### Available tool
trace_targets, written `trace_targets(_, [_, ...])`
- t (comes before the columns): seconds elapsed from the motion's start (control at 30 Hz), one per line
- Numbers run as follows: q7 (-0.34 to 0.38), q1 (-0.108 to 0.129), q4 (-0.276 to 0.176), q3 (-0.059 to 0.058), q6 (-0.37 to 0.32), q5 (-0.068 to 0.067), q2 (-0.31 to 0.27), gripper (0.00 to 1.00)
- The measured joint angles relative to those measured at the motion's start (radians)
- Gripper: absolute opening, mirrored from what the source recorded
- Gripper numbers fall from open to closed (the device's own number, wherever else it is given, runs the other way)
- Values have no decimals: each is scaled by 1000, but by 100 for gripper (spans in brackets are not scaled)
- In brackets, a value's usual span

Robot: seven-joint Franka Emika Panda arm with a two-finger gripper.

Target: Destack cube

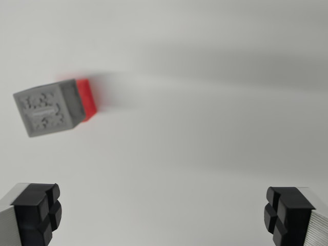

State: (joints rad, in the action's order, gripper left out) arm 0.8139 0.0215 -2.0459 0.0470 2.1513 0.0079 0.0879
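Plain white tabletop (205, 154) here; your gripper (163, 215) is spread wide, empty, and well apart from the grey cube (48, 107) stacked on the red cube (88, 98).

A plain white tabletop (205, 143) fills the view, marked only by soft grey shadows. On it rests a red cube (88, 98), mostly hidden under a grey cube (48, 108) stacked on top of it; the red one peeks out to the grey cube's right.
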Motion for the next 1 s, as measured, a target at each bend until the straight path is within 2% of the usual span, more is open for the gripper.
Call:
trace_targets(0.53, [11,60,-41,28,68,-9,35,100])
trace_targets(1.0, [25,118,-57,53,128,-22,85,100])
